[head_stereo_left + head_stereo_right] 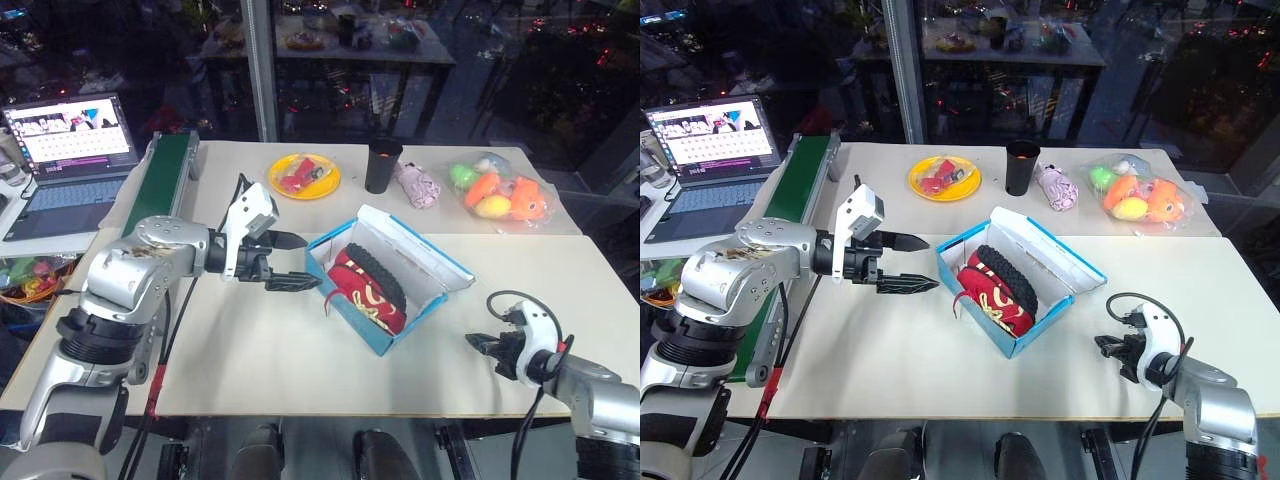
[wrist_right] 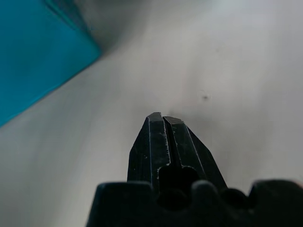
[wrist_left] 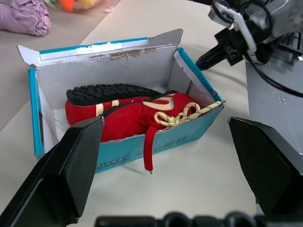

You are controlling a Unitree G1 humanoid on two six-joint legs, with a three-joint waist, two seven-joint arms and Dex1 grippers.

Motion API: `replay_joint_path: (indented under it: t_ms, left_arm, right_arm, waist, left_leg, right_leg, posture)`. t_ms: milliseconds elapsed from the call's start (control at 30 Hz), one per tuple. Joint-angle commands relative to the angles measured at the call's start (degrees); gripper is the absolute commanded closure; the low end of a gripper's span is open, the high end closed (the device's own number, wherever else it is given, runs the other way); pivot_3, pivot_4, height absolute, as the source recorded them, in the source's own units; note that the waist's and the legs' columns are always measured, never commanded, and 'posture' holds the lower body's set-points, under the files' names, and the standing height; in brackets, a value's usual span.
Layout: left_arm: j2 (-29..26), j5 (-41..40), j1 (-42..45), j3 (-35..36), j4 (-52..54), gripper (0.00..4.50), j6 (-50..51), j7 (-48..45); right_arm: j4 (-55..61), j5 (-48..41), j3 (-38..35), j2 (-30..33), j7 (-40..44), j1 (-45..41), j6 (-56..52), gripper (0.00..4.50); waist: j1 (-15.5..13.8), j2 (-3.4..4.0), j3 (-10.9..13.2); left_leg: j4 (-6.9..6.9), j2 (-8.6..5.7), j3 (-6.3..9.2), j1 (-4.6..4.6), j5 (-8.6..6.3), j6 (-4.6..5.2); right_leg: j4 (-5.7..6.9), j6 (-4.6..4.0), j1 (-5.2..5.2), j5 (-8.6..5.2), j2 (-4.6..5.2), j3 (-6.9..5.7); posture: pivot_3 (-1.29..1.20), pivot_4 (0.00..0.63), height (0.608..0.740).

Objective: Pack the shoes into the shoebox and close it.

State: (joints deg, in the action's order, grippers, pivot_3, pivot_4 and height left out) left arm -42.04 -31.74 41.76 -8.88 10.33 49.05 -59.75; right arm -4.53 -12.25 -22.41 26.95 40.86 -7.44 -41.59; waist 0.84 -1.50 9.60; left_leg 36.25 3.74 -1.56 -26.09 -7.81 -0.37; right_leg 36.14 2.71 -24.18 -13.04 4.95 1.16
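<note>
Left eye view: the shoebox [image 1: 392, 289] stands open near the middle of the white tabletop [image 1: 260, 340], set at an angle to its edges, lid laid back toward the far right corner. The shoes [image 1: 367, 290] lie inside it, one dark sole turned up. The left gripper [image 1: 297, 261] hovers just beside the box's left end, its two black fingers spread apart with nothing between them. The right gripper [image 1: 472, 343] sits low near the front edge of the tabletop, right of the box and apart from it, fingers pressed together and empty. A yellow plate [image 1: 305, 177] and a dark cup [image 1: 383, 165] stand toward the far edge.

Left wrist view: between the wide-set fingers [image 3: 71, 165], the box shows its white inside, the red shoes filling it, and a red strap [image 3: 148, 149] and cream lace hanging over the blue front wall.

Right wrist view: the closed fingers [image 2: 163, 142] point at bare tabletop, a blue side of the box nearby.
</note>
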Motion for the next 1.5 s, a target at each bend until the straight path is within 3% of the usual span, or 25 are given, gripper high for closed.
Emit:
replay_joint_path:
  t_ms: [33, 533, 867, 1167, 1500]
  left_arm:
    - [-1.30, -0.72, 0.87, 1.92, 2.10, 0.00, 0.74, -0.41]
    - [-2.53, -0.58, 2.10, 2.15, 2.57, 0.00, 2.50, -0.99]
    - [-2.34, -0.48, 3.06, 1.19, 2.08, 0.00, 2.60, -1.88]
    - [-1.74, 0.82, 4.95, -0.69, -0.12, 0.00, 1.13, -3.91]
    - [-2.68, 1.73, 4.09, 0.05, 0.09, 0.00, 0.90, -4.69]
  right_arm:
    - [-5.94, -0.01, 0.37, -0.86, -2.30, -3.11, 11.25, 4.46]
    - [-34.05, -0.53, 3.67, -1.62, -2.20, -17.48, 38.77, 4.46]
    - [-18.57, -3.49, 3.09, -1.22, -2.39, -13.20, 45.92, 4.46]
    - [3.94, -8.69, 4.56, 8.79, 1.00, -15.49, 30.95, 4.46]
    - [25.43, -25.48, 13.08, 10.53, 2.93, -13.36, 2.01, 4.46]
  waist:
    - [-0.01, 0.00, 0.00]
    - [0.11, 0.02, 0.02]
    - [0.15, 0.05, 0.04]
    - [0.12, 0.10, 0.07]
    - [-0.05, 0.09, 0.08]
  left_leg:
    - [-0.02, 0.00, 0.00, 0.01, 0.00, 0.00]
    - [-0.13, 0.06, 0.01, 0.05, 0.07, -0.10]
    - [-0.18, 0.19, 0.01, 0.07, 0.08, -0.10]
    - [-0.18, 0.15, -0.06, 0.29, 0.24, -0.34]
    - [-0.21, 0.16, -0.14, 0.32, 0.24, -0.34]
  right_leg:
    - [0.02, 0.22, 0.01, 0.07, -0.02, 0.03]
    - [0.01, 0.26, -0.01, 0.07, -0.19, 0.19]
    - [0.07, 0.26, -0.06, 0.08, -0.48, 0.48]
    - [0.14, 0.06, 0.00, 0.10, -0.64, 0.97]
    - [0.12, 0.00, -0.01, 0.08, -0.65, 1.10]
  posture:
    - [0.00, 0.150, 0.736]
    - [0.00, 0.150, 0.736]
    - [0.00, 0.150, 0.736]
    - [0.00, 0.150, 0.736]
    - [0.00, 0.150, 0.736]
